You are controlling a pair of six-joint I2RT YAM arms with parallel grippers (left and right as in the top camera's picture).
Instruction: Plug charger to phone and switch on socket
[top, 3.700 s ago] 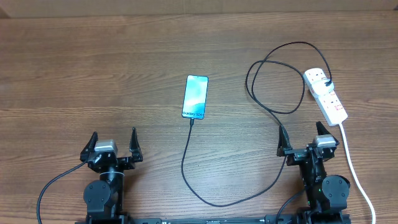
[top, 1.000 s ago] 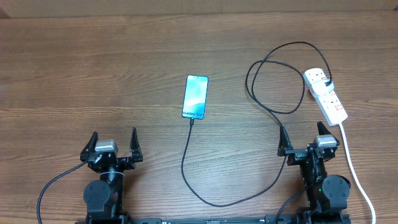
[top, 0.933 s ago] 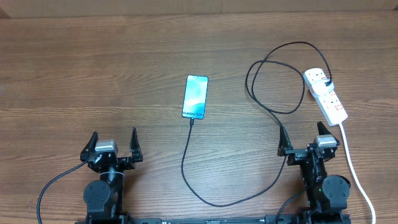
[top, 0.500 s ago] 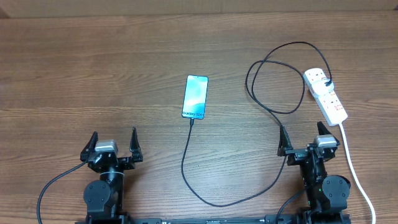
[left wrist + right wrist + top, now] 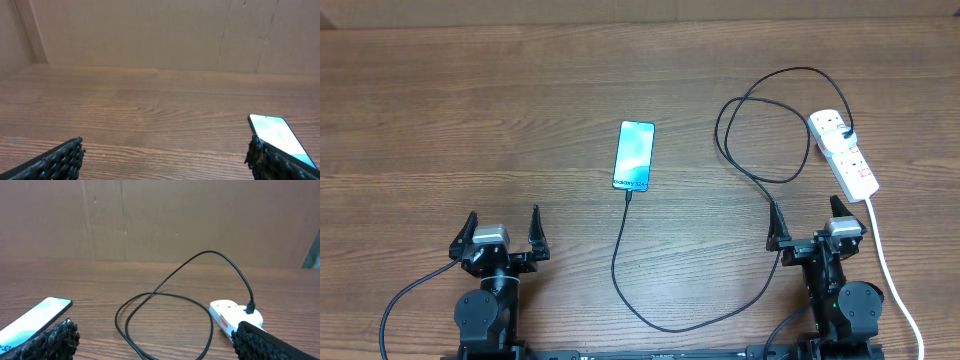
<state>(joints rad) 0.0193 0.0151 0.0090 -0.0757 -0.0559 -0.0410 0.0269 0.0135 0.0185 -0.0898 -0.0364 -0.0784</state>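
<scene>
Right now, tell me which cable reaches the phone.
The thin black charger cable: its tip meets the phone; the thick white cord only leaves the power strip.

The overhead camera is looking down at a slant on the table [image 5: 470, 100] from high up. Both wrist cameras are sitting low at 6 o'clock, facing 12 o'clock; both are catching the phone [image 5: 634, 155], the right also the socket [image 5: 845, 152].

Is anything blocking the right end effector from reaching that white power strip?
Nothing visible does. Bare table lies between the right end effector and the power strip; the black cable passes left of that gap, the white cord right of it.
</scene>
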